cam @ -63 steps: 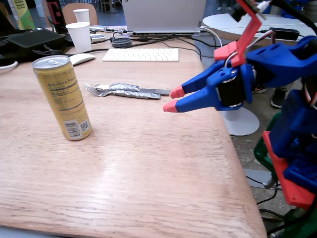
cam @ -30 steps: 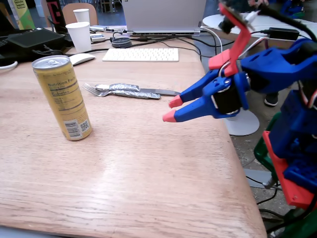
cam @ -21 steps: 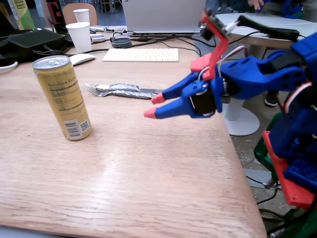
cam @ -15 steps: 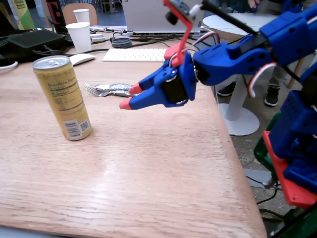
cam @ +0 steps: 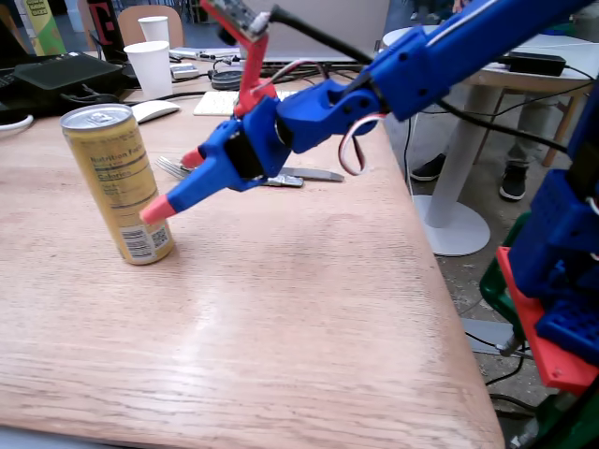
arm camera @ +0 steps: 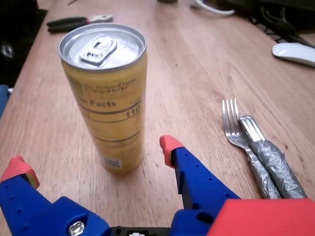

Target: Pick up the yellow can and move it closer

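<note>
Jaws wide open, flanking yellow can [arm camera: 106, 93]; seemingly untouched.

Arm now stretches out across the table [cam: 309, 309] from the right of the fixed view, where earlier it reached only over the table's right part. Gripper [cam: 171, 184] has travelled left the whole way, from right of the fork [cam: 173, 167] to just beside the can [cam: 119, 182], lower red tip nearly touching the can's side. Gripper now tilts down-left instead of pointing level left. It crosses over the fork and knife [cam: 314, 174], hiding part of them. Gap between the fingertips [arm camera: 170, 144] looks wider than before, with the can [arm camera: 109, 93] between and ahead of them, not gripped.
</note>
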